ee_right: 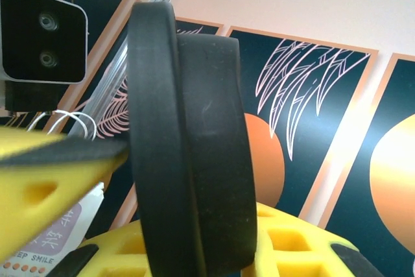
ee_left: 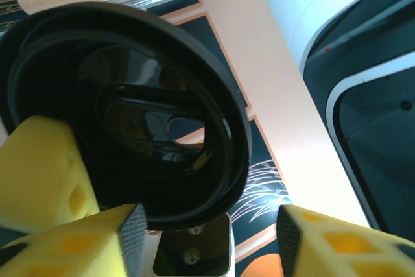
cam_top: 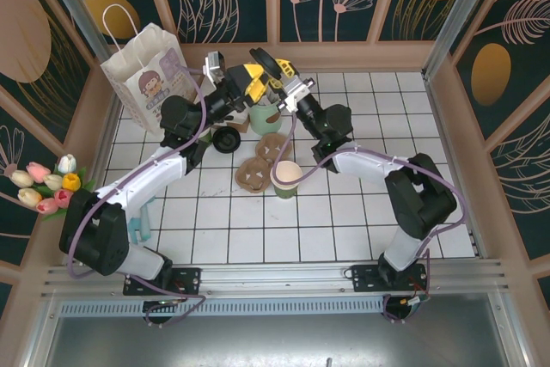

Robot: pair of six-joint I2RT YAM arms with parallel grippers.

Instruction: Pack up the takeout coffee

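Note:
The takeout coffee's dark-green cup [cam_top: 287, 181] stands uncovered on the tiles at centre. Its black round lid [cam_top: 267, 66] is up in the air at the back, between both grippers. My right gripper [cam_top: 282, 85] is shut on the lid [ee_right: 185, 134], which stands edge-on between its yellow fingers [ee_right: 58, 173]. My left gripper [cam_top: 247, 85] is open beside it. In the left wrist view the lid [ee_left: 149, 121] hangs over the left gripper [ee_left: 207, 238], its rim close to the left pad [ee_left: 133, 231], with a wide gap to the other.
A white paper bag [cam_top: 150, 75] stands at the back left. A pale-green holder [cam_top: 264, 118] sits under the grippers. Brown cup carriers [cam_top: 254, 174] lie beside the cup, and another black lid [cam_top: 227, 140] lies on the tiles. Tulips [cam_top: 47, 185] are at the left wall.

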